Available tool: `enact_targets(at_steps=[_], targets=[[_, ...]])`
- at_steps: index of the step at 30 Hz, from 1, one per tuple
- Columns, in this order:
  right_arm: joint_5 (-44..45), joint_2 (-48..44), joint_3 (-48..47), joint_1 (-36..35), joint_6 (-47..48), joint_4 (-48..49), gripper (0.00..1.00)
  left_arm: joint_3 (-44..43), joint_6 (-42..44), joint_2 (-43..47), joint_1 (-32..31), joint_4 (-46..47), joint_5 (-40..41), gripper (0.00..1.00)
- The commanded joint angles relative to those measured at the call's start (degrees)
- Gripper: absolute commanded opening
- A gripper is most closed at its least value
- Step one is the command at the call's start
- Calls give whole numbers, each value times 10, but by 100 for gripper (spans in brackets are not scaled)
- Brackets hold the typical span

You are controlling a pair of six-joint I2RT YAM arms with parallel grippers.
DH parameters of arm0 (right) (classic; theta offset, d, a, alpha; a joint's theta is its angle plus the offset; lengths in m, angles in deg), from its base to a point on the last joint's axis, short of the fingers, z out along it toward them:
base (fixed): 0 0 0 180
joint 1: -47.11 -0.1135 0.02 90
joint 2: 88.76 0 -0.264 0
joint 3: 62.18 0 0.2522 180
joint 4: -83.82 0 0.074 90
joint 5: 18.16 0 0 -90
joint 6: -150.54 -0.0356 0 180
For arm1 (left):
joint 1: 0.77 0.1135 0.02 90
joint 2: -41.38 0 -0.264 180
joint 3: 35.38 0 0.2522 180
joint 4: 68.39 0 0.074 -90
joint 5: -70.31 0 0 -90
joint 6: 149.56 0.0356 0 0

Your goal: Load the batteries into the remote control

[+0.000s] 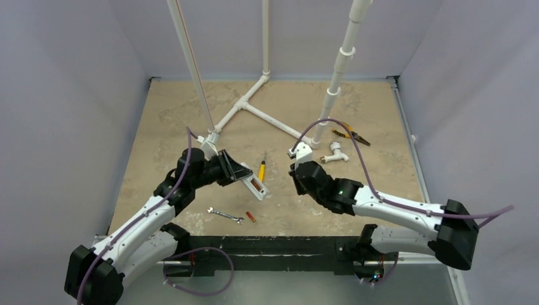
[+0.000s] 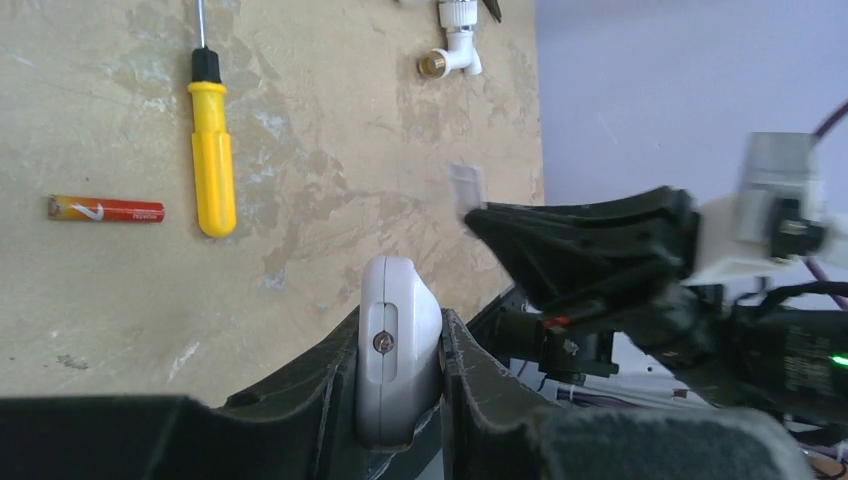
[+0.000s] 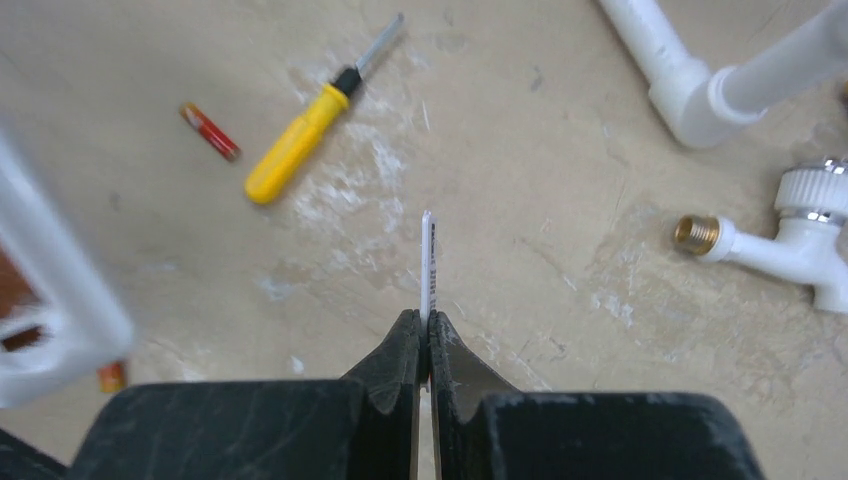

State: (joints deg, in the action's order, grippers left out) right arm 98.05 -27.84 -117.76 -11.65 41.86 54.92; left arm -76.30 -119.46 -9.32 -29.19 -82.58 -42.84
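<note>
The left gripper (image 2: 400, 345) is clamped on the remote (image 2: 398, 290), bottom centre of the left wrist view. One battery (image 2: 105, 209) lies on the table (image 2: 320, 150) at far left, well apart from the gripper and near the screwdriver (image 2: 212, 150). The right gripper (image 3: 427, 325) pinches a thin white plate (image 3: 428, 255).

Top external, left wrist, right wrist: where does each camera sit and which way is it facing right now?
Top external: above and behind the bases, looking down on the tan table; left arm and right arm show.
Left wrist: on the left arm, looking along its fingers, which clamp the slim white plastic remote control; the right arm crosses at right.
Right wrist: looking down past its fingers, shut on a thin white flat piece.
Both wrist views share the yellow-handled screwdriver and an orange-red cylindrical battery.
</note>
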Motion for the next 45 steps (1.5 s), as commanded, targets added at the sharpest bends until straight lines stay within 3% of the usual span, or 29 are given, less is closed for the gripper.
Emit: enact_targets(at_steps=[1, 5, 17, 27, 40, 45], targets=[[43, 53, 42, 0, -23, 91, 0, -44, 63, 45, 16, -76, 24, 0], [110, 126, 19, -1, -38, 41, 0, -51, 78, 61, 35, -94, 19, 0], [69, 198, 54, -3, -5, 94, 0, -78, 105, 54, 110, -107, -47, 0], [44, 214, 54, -11, 9, 99, 24, -69, 83, 35, 115, -73, -64, 0], [9, 104, 70, -10, 4, 143, 62, -66, 83, 31, 120, -70, -71, 0], [38, 96, 46, -9, -6, 144, 64, -67, 95, 41, 126, -80, -71, 0]])
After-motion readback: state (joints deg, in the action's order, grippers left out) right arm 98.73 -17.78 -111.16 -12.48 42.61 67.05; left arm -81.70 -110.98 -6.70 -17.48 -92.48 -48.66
